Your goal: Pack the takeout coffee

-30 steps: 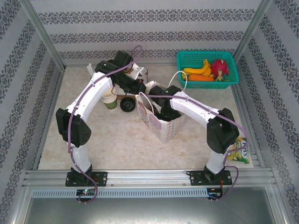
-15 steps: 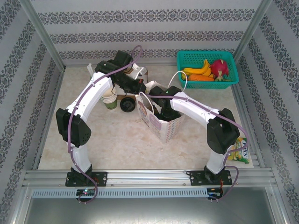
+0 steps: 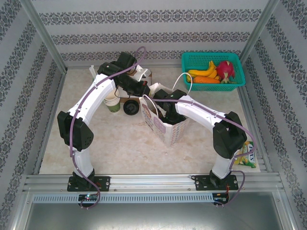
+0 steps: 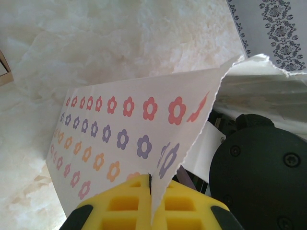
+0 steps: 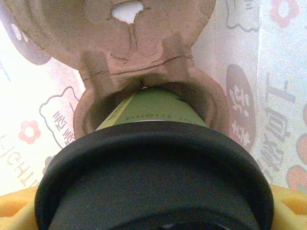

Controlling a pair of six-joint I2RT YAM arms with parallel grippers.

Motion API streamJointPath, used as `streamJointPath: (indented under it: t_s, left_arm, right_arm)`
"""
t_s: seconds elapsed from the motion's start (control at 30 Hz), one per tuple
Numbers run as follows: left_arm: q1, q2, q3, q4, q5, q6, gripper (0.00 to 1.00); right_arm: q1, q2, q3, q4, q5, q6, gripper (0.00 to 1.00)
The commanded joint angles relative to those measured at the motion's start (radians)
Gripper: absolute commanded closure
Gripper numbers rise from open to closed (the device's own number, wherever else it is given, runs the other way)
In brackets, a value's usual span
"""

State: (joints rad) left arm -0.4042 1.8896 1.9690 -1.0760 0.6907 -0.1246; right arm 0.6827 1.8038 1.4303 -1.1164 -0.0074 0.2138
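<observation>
Inside the paper bag [image 3: 169, 132], right gripper [image 5: 153, 216] clasps takeout coffee [image 5: 153, 172]; jaws wide.

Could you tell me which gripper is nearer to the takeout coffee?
Right. The right gripper flanks the takeout coffee inside the paper bag; the left gripper pinches the bag's rim, outside.

Tight: paper bag [image 5: 283, 72] walls hem takeout coffee [image 5: 153, 187]; pulp carrier [image 5: 144, 52] ahead.

White arms [image 3: 98, 98] w/ blk joints [image 3: 76, 133], purple cables [image 3: 71, 143]; fingers [image 4: 120, 207] yellow, prob. gridded.
</observation>
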Motion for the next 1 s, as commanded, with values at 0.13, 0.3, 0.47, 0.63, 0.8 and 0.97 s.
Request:
streamJointPath:
  t_s: [0.13, 0.3, 0.47, 0.63, 0.8, 0.97]
  left_arm:
    - [0.01, -0.027, 0.002, 0.034, -0.002, -0.012, 1.0]
    - [0.01, -0.028, 0.002, 0.035, -0.003, -0.012, 1.0]
    - [0.01, -0.028, 0.003, 0.036, -0.002, -0.013, 1.0]
    - [0.01, -0.027, 0.002, 0.036, -0.003, -0.013, 1.0]
    - [0.01, -0.027, 0.003, 0.034, -0.003, -0.014, 1.0]
    - [0.01, -0.025, 0.003, 0.036, -0.003, -0.014, 1.0]
  right_arm:
    - [-0.01, 0.15, -0.103, 0.089, 0.024, 0.018, 0.55]
    - [-0.01, 0.168, -0.11, 0.09, 0.031, 0.016, 0.55]
    - [-0.01, 0.176, -0.114, 0.092, 0.032, 0.015, 0.55]
    - [-0.009, 0.192, -0.113, 0.084, 0.037, 0.018, 0.55]
    - [-0.006, 0.196, -0.103, 0.075, 0.034, 0.024, 0.55]
    - [-0.005, 0.202, -0.097, 0.072, 0.035, 0.026, 0.55]
